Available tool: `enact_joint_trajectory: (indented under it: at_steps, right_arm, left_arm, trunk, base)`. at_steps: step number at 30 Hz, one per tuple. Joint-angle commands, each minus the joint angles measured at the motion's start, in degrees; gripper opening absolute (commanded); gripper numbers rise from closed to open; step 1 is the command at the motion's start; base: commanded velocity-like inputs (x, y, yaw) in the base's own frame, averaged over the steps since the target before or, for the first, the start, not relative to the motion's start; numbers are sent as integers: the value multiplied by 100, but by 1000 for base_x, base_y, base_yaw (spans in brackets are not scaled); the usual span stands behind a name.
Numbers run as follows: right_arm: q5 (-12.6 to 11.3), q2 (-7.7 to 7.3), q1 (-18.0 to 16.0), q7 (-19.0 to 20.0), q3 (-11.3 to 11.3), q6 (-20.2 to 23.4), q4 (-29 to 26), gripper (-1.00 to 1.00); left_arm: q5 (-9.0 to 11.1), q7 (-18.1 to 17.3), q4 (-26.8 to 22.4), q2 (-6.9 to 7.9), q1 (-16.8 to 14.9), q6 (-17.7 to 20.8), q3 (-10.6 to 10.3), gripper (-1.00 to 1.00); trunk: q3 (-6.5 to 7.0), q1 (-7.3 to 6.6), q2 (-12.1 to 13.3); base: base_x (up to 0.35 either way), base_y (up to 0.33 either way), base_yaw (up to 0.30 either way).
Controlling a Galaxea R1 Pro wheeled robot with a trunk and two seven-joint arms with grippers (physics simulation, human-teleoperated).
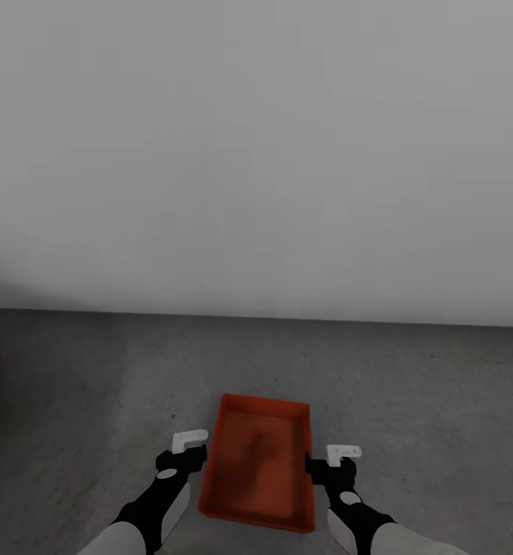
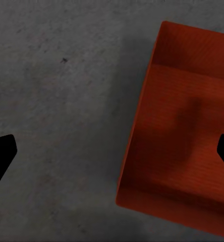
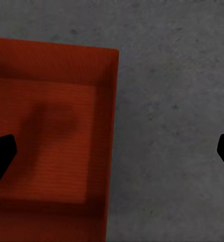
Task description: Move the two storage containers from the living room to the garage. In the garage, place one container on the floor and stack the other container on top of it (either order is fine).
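One orange-red container (image 1: 258, 462) is seen resting on the dark garage floor (image 1: 410, 385) between the left gripper (image 1: 184, 455) and right gripper (image 1: 327, 461); both jaws are spread wide, straddling its long walls. Release should be confirmed level before arms are lifted clear

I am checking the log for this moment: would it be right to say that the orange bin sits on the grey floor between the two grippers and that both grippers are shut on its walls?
Not quite. The orange bin does sit on the grey floor between the left gripper and the right gripper, but both are open and straddle its walls without touching; the two wrist views show it.
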Motion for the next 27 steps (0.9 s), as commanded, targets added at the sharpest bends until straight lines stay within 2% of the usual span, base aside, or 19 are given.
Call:
enact_joint_trajectory:
  at_steps: [1, 27]
  right_arm:
    - [-55, 1, -4, -18, 50, -19, 6, 100]
    - [-55, 1, -4, -18, 50, -19, 6, 100]
  left_arm:
    - [12, 7, 3, -4, -1, -14, 17, 100]
    - [19, 7, -1, -4, -2, -14, 25, 100]
  trunk:
    - [15, -23, 39]
    - [481, -594, 1082]
  base:
    - [0, 0, 0]
    - [0, 0, 0]
